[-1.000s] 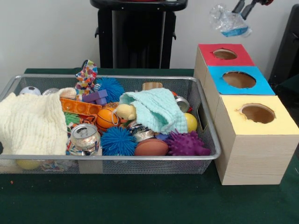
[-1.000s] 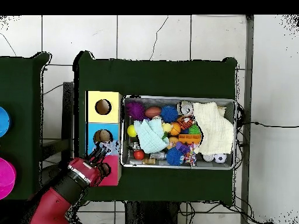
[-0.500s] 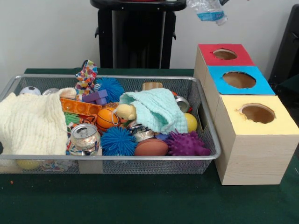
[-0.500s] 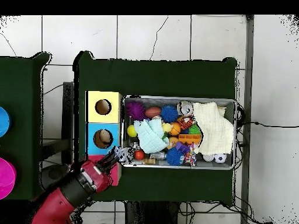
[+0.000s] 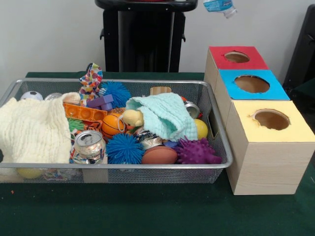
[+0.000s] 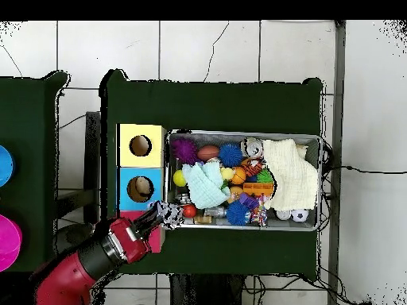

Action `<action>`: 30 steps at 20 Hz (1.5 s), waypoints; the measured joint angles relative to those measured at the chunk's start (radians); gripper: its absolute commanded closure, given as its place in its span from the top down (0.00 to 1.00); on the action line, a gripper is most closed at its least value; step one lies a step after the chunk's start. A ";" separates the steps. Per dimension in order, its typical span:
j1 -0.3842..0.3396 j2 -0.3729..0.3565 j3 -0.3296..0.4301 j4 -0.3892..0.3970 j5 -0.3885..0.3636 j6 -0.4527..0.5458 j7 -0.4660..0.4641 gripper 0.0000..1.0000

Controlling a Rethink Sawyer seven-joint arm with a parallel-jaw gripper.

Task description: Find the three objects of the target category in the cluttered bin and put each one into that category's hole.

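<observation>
The wire mesh bin (image 5: 123, 167) is full of toys, cans and cloths; in the overhead view its rim (image 6: 242, 133) lies right of the three boxes. My gripper (image 6: 157, 218) is shut on a crumpled clear plastic bottle with a blue label (image 6: 170, 214). It holds the bottle high above the red-topped box (image 5: 236, 57), by the bin's near corner. In the front view only the bottle (image 5: 219, 5) shows at the top edge; the gripper is out of the picture. The blue-topped box (image 5: 252, 84) and the yellow-topped box (image 5: 271, 120) stand beside the red one.
In the bin lie a cream cloth (image 5: 32, 130), a mint cloth (image 5: 165, 115), a drink can (image 5: 90, 142), blue spiky balls (image 5: 124, 148), a purple spiky ball (image 5: 197, 151) and an orange ball (image 5: 112, 125). The black pedestal (image 5: 144, 34) stands behind the bin.
The bottle has moved up and to the left in the front view, from above the red-topped box to the top edge. Overhead, the arm has swung right toward the bin's corner.
</observation>
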State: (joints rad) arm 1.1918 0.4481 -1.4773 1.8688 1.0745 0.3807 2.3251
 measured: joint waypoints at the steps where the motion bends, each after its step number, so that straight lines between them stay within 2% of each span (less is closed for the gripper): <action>1: -0.001 0.007 -0.007 -0.005 0.000 0.004 0.015 0.00; 6: -0.010 0.058 -0.060 -0.062 0.000 0.008 0.118 0.00; 9: -0.017 0.073 -0.076 -0.084 0.000 0.008 0.139 0.00; 16: -0.029 0.098 -0.090 -0.125 0.000 0.008 0.153 0.00; 30: -0.041 0.169 -0.093 -0.136 0.001 0.008 0.165 0.00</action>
State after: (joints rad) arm 1.1513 0.6168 -1.5703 1.7332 1.0751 0.3884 2.4901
